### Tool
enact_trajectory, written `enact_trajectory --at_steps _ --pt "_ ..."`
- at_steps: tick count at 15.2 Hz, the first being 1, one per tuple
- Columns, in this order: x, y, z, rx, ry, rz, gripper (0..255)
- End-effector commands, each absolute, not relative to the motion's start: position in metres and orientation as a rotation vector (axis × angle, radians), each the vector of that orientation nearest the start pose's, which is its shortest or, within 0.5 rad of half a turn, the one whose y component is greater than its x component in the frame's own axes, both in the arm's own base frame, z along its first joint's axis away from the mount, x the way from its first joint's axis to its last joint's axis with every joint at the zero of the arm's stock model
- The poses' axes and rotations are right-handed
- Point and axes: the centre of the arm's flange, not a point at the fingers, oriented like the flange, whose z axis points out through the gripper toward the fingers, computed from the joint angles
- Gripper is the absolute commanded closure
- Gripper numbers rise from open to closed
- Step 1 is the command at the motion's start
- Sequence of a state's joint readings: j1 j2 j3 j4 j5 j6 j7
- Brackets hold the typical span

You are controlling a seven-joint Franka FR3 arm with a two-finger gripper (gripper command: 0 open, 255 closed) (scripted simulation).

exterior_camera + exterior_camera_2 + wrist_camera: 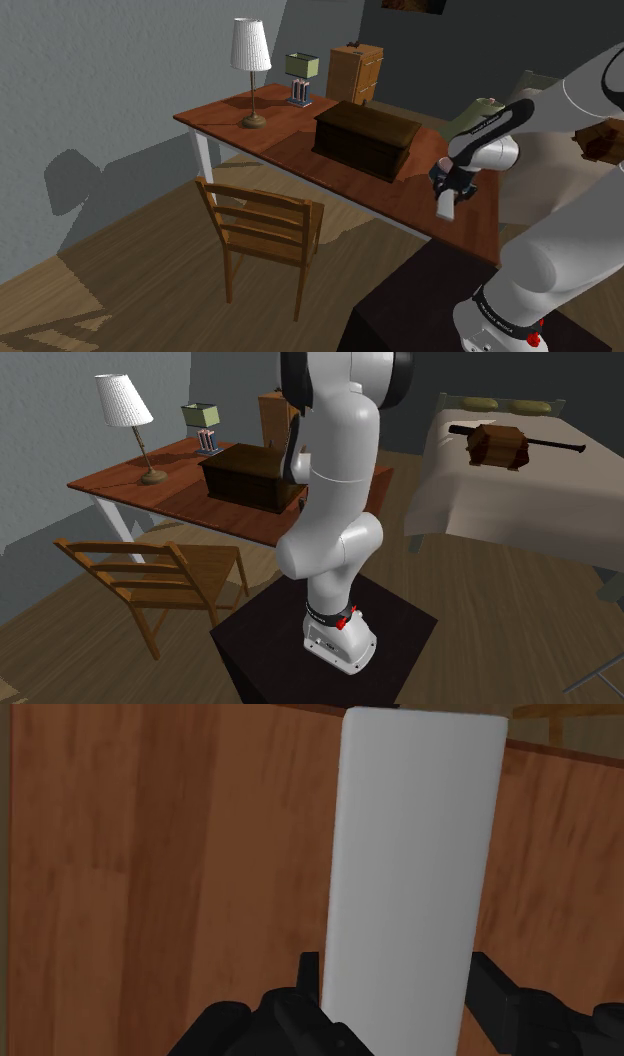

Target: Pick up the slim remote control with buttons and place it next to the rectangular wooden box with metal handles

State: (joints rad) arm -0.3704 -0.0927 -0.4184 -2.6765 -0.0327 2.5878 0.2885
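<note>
**Gripper.** The all-black two-finger gripper (pixel 400 994) is drawn in narrow and clamped on a slim, flat, plain white rectangular remote control (pixel 412 854). In the wrist view the fingers (pixel 308 976) press against its two long sides, and its far end points away from the hand over the table surface.

**Task item.** In the shoulder view the gripper (pixel 448 193) holds the remote control (pixel 444 207) on end above the reddish-brown wooden table (pixel 280 145) with white legs. It is near the table edge that faces the dark box-shaped stand (pixel 420 310). Whether its lower end touches the table top cannot be told.

**Reference item.** A dark brown rectangular wooden box (pixel 367 138) stands on the table. The remote control is at about 4 o'clock from it, near but apart. In the second exterior view the wooden box (pixel 245 474) is partly behind the white arm (pixel 335 502).

**Surroundings, shoulder view.**
- A table lamp with a white shade (pixel 250 45) stands on the table at 10 o'clock from the wooden box.
- A wooden slat-back chair (pixel 265 225) stands on the floor at 7 o'clock from the wooden box.
- An orange-brown wooden dresser (pixel 356 72) stands beyond the table at 12 o'clock.

**Surroundings, second exterior view.** A bed with a pale cover (pixel 520 502) lies at 3 o'clock from the arm.
</note>
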Motion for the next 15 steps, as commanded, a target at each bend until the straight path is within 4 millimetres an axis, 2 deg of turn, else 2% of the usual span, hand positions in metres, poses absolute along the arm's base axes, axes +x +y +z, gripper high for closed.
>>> enact_trajectory --at_steps 1,15 --pt "0.294 -0.291 0.274 -2.703 1.561 -0.002 255" --pt "0.294 -0.291 0.348 -2.703 1.561 -0.002 255"
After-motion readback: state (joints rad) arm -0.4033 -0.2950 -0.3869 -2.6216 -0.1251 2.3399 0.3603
